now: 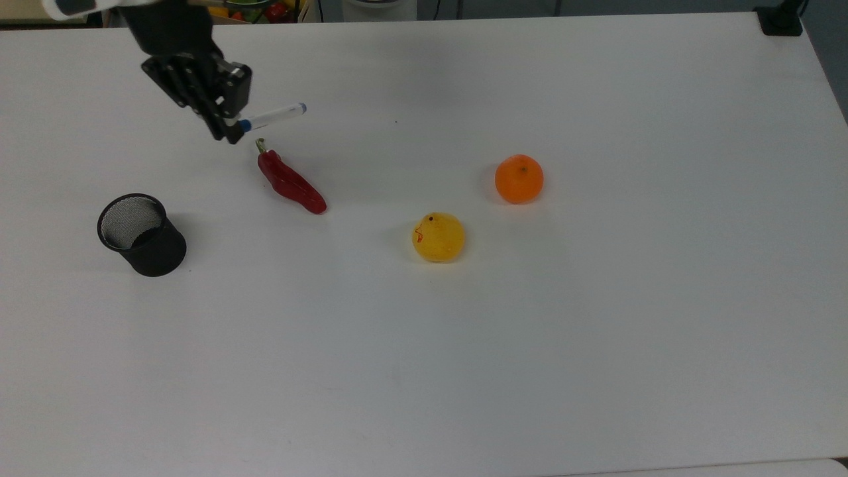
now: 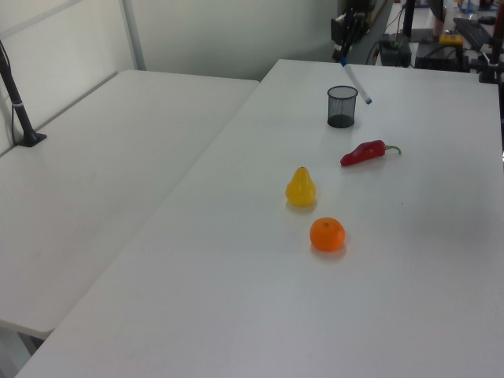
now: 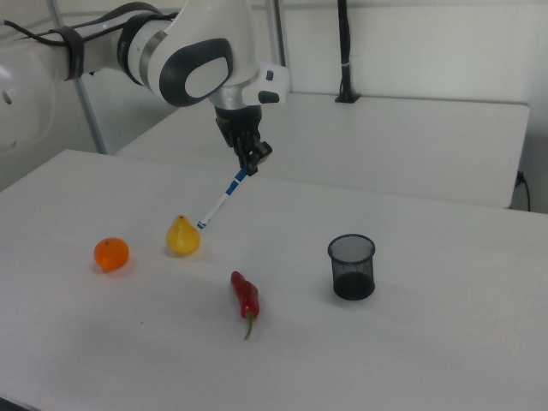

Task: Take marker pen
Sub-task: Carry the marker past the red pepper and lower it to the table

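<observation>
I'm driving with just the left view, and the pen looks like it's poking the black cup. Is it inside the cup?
Observer: No. In the top view the marker pen is well away from the mesh cup, close to the stem end of the red chilli.
Operator: So is it lying down flat?
Observer: No. The right view shows it hanging in the air at a slant, with the gripper shut on its upper end and the other end pointing downward.
</observation>
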Available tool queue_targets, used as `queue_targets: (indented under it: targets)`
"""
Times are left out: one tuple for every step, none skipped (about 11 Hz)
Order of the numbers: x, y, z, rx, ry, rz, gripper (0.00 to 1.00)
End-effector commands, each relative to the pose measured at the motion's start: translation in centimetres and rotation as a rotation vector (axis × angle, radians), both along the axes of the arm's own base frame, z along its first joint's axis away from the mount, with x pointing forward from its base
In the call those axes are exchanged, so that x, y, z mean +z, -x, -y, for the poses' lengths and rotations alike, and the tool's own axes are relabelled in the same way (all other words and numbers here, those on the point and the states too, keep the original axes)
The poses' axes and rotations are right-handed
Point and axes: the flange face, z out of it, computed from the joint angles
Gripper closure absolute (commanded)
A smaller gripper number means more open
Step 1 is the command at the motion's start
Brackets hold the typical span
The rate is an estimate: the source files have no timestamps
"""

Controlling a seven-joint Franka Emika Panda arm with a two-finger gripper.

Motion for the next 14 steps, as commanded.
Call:
queue_targets:
  targets:
    - [-0.7,1.8,-2.5,0.134,-0.005,-0.077,1.0]
    - [-1.3,1.9,-3.8,0.188,-0.003,-0.105,1.0]
    - [-1.8,2.0,-4.6,0.231,-0.001,-0.13,1.0]
    - [-2.2,2.2,-5.6,0.278,0.017,-0.16,1.0]
    - [-3.1,2.2,-6.6,0.321,0.032,-0.196,1.0]
    - [-3.6,2.3,-7.4,0.353,0.039,-0.219,1.0]
    - [-4.9,2.2,-8.4,0.391,0.051,-0.258,1.0]
    - [-6.4,2.0,-9.7,0.425,0.071,-0.298,1.0]
    - [-7.8,1.7,-10.9,0.447,0.084,-0.324,1.0]
    - [-9.0,1.5,-11.6,0.462,0.094,-0.344,1.0]
    - [-10.0,1.2,-12.0,0.474,0.1,-0.362,1.0]
    - [-11.5,1.1,-12.9,0.498,0.101,-0.383,1.0]
    - [-13.4,0.7,-13.9,0.516,0.112,-0.409,1.0]
    - [-15.2,0.4,-14.4,0.53,0.139,-0.436,1.0]
